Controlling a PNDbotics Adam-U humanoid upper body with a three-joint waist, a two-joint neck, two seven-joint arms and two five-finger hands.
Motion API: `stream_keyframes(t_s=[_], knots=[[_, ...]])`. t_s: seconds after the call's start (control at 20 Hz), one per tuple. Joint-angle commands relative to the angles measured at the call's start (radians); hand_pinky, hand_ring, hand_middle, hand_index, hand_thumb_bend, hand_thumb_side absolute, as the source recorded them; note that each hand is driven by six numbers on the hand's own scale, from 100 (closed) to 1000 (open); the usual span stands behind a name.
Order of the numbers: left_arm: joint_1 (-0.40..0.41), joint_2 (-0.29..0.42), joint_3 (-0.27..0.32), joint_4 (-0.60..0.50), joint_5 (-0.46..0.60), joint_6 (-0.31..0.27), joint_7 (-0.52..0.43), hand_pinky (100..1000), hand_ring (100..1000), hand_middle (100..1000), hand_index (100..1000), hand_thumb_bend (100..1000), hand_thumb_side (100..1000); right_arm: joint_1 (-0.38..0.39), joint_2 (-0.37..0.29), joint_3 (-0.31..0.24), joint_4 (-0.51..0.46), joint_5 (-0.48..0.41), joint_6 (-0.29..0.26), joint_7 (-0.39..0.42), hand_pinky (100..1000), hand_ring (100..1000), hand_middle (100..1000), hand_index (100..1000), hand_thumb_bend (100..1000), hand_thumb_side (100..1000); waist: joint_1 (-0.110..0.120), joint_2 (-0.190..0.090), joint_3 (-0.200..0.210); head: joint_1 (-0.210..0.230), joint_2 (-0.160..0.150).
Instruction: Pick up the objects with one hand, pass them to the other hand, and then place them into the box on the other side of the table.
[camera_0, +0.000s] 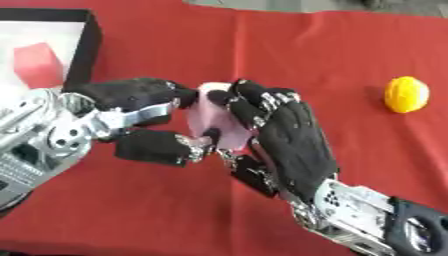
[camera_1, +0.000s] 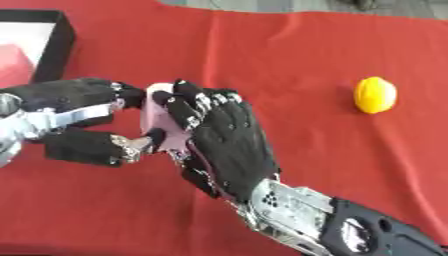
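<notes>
Handover is where I judge us to be: my right hand (camera_0: 293, 137) has its fingers curled round the pale pink block (camera_0: 214, 122), held above the red cloth (camera_0: 175, 210), while my left hand (camera_0: 144, 117) pinches it from the other side. Both grip together. If I release the right too soon, I reckon the block could slip and drop short of the box (camera_0: 83, 45). Yellow object (camera_0: 406, 94) waits well apart.

**Black hands on shiny silver arms**

The left hand (camera_0: 140, 95) and the right hand (camera_0: 293, 137) are covered in rough black skin. Silver metal is seen between the finger parts. Shiny silver wrists with small dark holes and round screws are joined to black arm shells.
</notes>
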Motion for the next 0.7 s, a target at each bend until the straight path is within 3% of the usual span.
stream_keyframes(t_s=[0.05, 0.6, 0.7], knots=[[-0.017, -0.082, -0.055, -0.040, 0.008, 0.035, -0.052, 1000, 882, 796, 926, 106, 1000, -0.049, 0.053, 0.008, -0.034, 0.009, -0.021, -0.008, 233, 389, 422, 560, 209, 100, 0.005, -0.017, -0.001, -0.001, -0.014], [-0.013, -0.087, -0.050, -0.040, 0.036, 0.076, 0.016, 974, 834, 727, 827, 100, 1000, -0.047, 0.053, 0.011, -0.034, 0.009, -0.019, -0.007, 224, 390, 424, 558, 214, 100, 0.005, -0.016, 0.001, -0.002, -0.015], [-0.014, -0.089, -0.049, -0.040, 0.054, 0.091, 0.049, 956, 815, 697, 793, 100, 921, -0.047, 0.053, 0.012, -0.034, 0.008, -0.019, -0.008, 229, 391, 424, 558, 215, 100, 0.004, -0.016, 0.001, -0.002, -0.015]])
